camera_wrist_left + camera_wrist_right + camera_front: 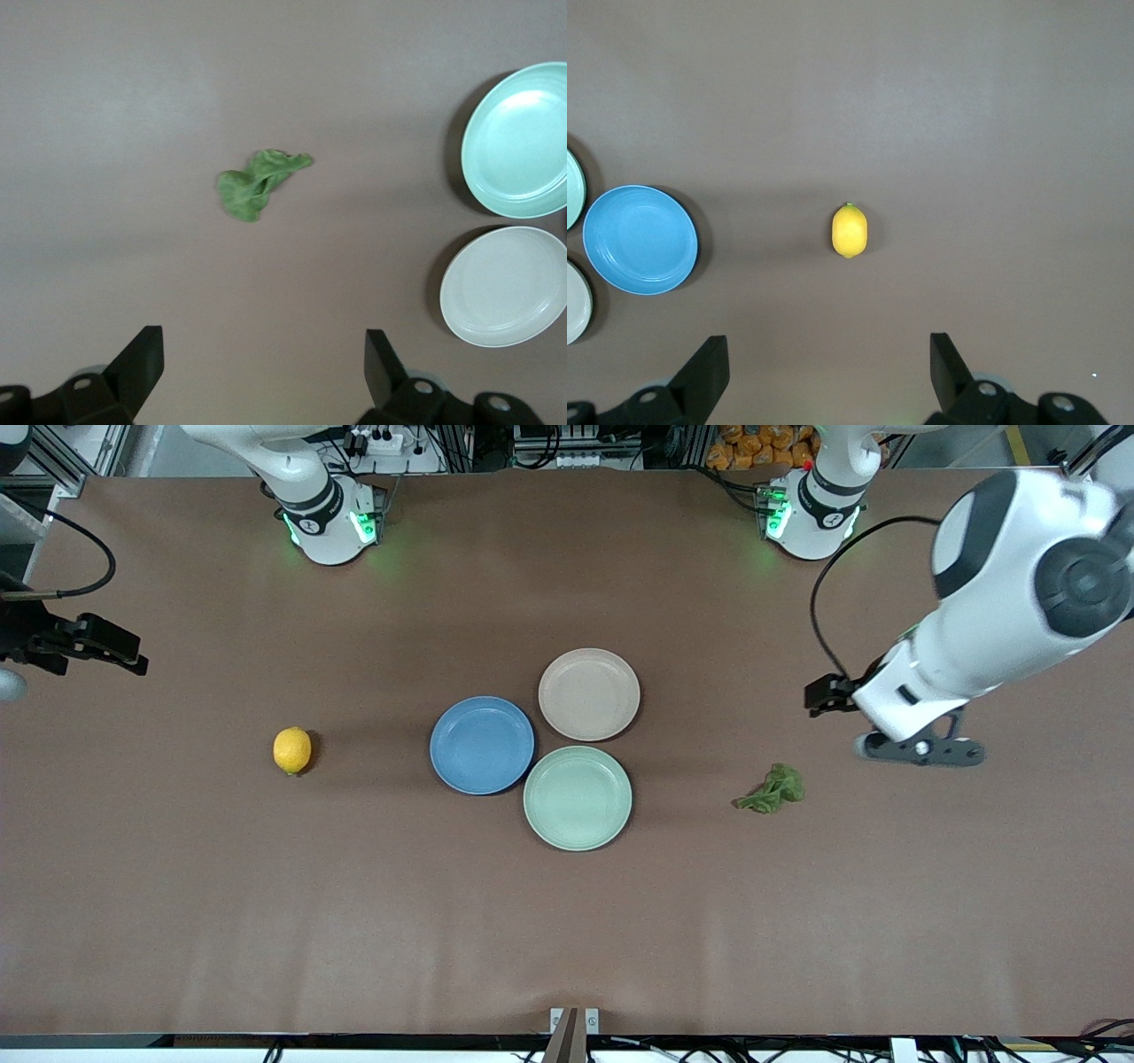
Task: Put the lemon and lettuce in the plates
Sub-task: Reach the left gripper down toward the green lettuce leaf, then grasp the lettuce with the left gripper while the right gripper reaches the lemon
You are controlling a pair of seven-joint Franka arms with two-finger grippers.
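So colour-wise you've got a plain matte brown worktop, no pattern on it at all. The lemon is bright yellow leaning a bit orange, with a tiny green tip you can spot in the right wrist view. The lettuce is a mid-to-dark green. The three plates are all solid colours: blue plate, pale beige-pink plate, and a pale mint-green plate. The arms are white with black joints, and both bases glow green.

White, rounded arms with black joint caps and black cables; green lights glow at the bases.
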